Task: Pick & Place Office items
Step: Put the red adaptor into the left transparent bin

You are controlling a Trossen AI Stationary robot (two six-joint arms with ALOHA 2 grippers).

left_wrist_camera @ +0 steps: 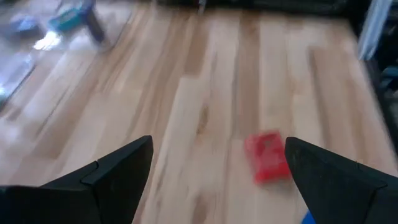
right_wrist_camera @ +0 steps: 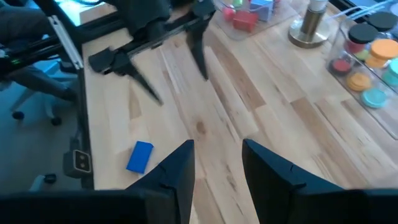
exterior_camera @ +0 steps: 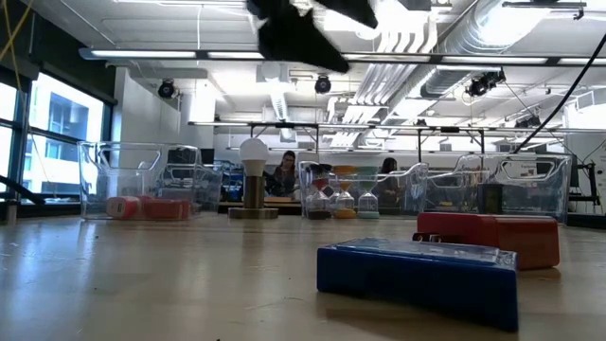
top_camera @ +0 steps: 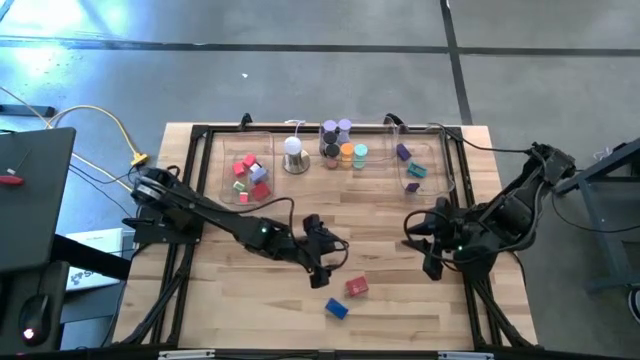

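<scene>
High view showed most of the sorting already done, as far as I could judge: coloured blocks sat in the clear tray just beside the white dome lamp, on the left arm's side; the lilac, orange and teal rolls stood on the lamp's other side, and a purple piece and a teal piece lay in the tray farthest from it. Two items were left on the bare wood, well apart from the lamp toward the table's near edge: a red block and a blue block close together. The left gripper hung over the table between the lamp and those two blocks, its fingers spread wide and empty, the red block lying ahead between them. It looked lined up for that block. The right gripper waited beyond the rolls from the lamp, fingers only narrowly apart and holding nothing.
</scene>
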